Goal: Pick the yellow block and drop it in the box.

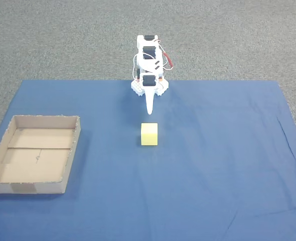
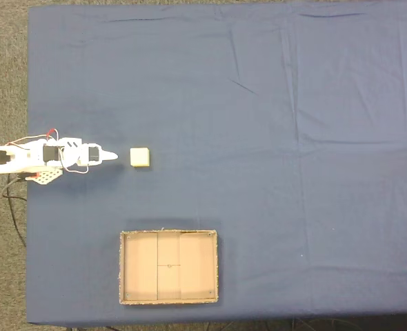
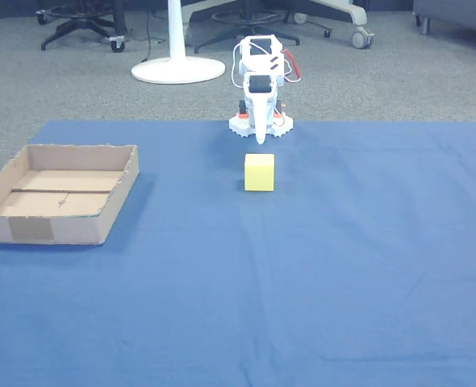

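Yellow block (image 1: pixel 149 134) sits untouched on the blue cloth (image 1: pixel 213 165), just in front of the folded arm's fingers (image 1: pixel 150 108), which appear closed to a point and hold nothing. Nothing of the task looks done yet: reach, grasp, carry and drop all remain. The box (image 1: pixel 70 150) lies empty, well apart at the left of this fixed view. The block is a small, pale, matte cube.

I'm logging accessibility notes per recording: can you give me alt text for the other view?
A small white robot arm folds low at the far edge of a blue cloth, its claw pointing down just behind a yellow block and not touching it. An empty brown cardboard box sits at the left, apart from both.
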`<state>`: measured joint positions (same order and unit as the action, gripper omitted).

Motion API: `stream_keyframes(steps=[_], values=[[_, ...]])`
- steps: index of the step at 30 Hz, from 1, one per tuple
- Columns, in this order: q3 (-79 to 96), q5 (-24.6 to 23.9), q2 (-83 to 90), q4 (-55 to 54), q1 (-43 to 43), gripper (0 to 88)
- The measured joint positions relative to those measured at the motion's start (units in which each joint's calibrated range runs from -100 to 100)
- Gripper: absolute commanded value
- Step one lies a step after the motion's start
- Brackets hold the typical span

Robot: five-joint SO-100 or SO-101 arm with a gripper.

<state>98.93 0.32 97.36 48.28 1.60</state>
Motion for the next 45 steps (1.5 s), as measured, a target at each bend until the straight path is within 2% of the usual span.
stream_keyframes(steps=[17, 18, 20, 21, 23, 25, 27, 39, 45], values=[[0.0, 1.0, 0.0, 0.0, 0.5, 1.3], [0.0, 1.2, -0.4, 0.1, 0.7, 8.7], [-4.7, 0.6, -5.6, 2.5, -0.7, 30.3], [-9.2, 0.0, -8.4, 5.2, -0.9, 38.3], [-20.1, -1.8, -17.4, 12.2, -2.8, 40.9], [-30.7, 0.0, -26.7, 17.1, -4.3, 47.3], [-38.6, 4.1, -34.0, 18.0, -5.4, 48.8], [-49.4, 3.9, -69.2, 11.3, -4.4, 51.2], [-58.4, 3.9, -81.3, 8.2, -3.8, 50.2]])
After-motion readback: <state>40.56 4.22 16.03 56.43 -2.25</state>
